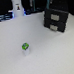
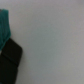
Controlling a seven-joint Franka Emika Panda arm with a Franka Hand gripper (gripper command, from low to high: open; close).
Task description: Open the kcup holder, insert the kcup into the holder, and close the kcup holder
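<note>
We are treating the kcup [image 1: 25, 47], standing alone on the white table [image 1: 47, 54] at lower centre of the exterior view, as light, small and easily tipped, best pinched across its whitish body below the green top. The kcup holder [image 1: 57, 18] is sitting at upper right, drawers apparently closed, handles unresolved. The gripper is hardly showing; we cannot tell its finger spread, and the wrist view is showing only blurred teal and black shapes.

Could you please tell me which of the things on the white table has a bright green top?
The kcup, the tiny whitish pod standing alone on the table. The kcup holder is a large black box; the white cylinder glows blue.
</note>
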